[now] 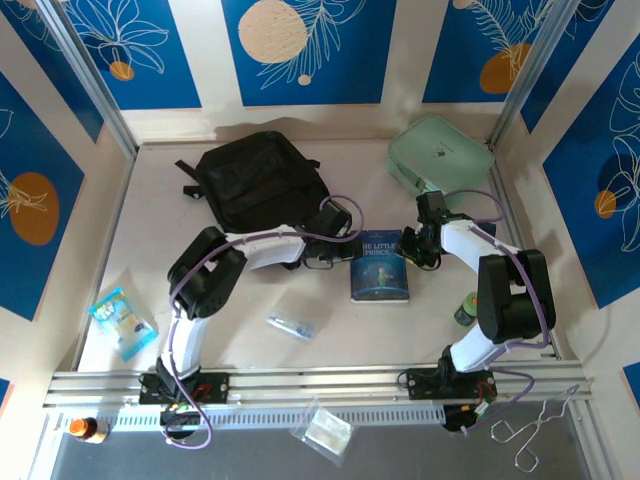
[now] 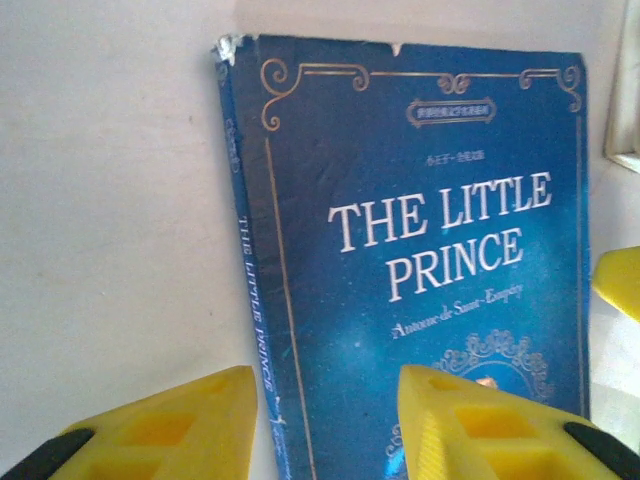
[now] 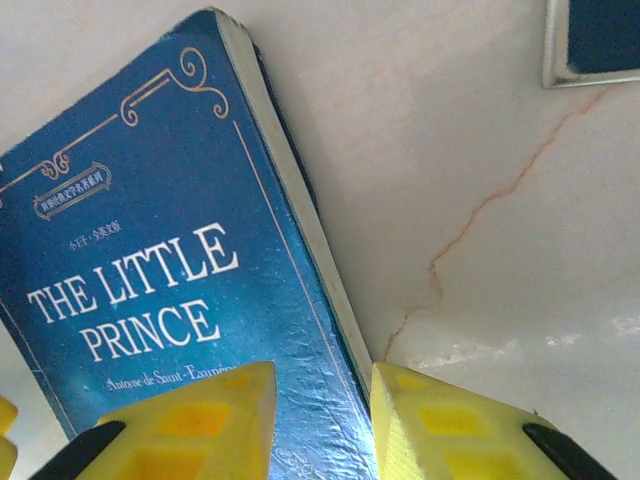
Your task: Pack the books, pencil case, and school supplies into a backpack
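The blue "The Little Prince" book (image 1: 380,265) lies cover-up on the table, in front of the black backpack (image 1: 262,180). My left gripper (image 1: 335,255) is at the book's left side. In the left wrist view it (image 2: 325,430) is open, its yellow fingers (image 2: 170,425) straddling the spine of the book (image 2: 420,250). My right gripper (image 1: 412,245) is at the book's right side. In its own view it (image 3: 322,420) is open, one finger over the cover (image 3: 150,290) and the other beside the page edge. A small clear pencil case (image 1: 290,323) lies nearer, to the left.
A mint-green case (image 1: 440,155) sits at the back right. A light-blue packet (image 1: 122,320) lies at the left front, and a small green object (image 1: 466,308) is by the right arm. An orange-capped bottle (image 1: 85,428), a plastic bag (image 1: 325,430) and metal forceps (image 1: 535,430) lie below the rail.
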Motion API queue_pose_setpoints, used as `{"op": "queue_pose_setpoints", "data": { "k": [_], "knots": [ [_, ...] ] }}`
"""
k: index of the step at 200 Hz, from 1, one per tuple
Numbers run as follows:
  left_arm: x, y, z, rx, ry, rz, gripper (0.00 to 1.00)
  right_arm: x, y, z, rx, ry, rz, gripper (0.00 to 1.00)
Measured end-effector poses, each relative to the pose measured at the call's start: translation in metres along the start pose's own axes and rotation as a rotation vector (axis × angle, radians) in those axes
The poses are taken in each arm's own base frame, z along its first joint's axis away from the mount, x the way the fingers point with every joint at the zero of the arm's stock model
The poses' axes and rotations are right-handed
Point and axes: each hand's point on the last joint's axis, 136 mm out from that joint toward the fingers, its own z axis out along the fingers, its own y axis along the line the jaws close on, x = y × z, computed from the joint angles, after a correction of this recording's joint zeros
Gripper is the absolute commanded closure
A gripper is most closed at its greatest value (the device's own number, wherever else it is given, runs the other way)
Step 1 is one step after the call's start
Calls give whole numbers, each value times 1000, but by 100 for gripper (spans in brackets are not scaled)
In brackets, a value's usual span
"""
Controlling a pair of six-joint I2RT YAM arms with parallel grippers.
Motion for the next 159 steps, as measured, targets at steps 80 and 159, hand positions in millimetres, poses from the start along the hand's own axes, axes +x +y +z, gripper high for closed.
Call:
{"op": "queue_pose_setpoints", "data": {
  "k": [80,159],
  "knots": [
    [6,2,14,2,39,-9,63,5,-11,13,25,54,12,73],
    [6,-1,16,25,86,-58,59,6,-3,19,-29,105,33,74]
  ]
}}
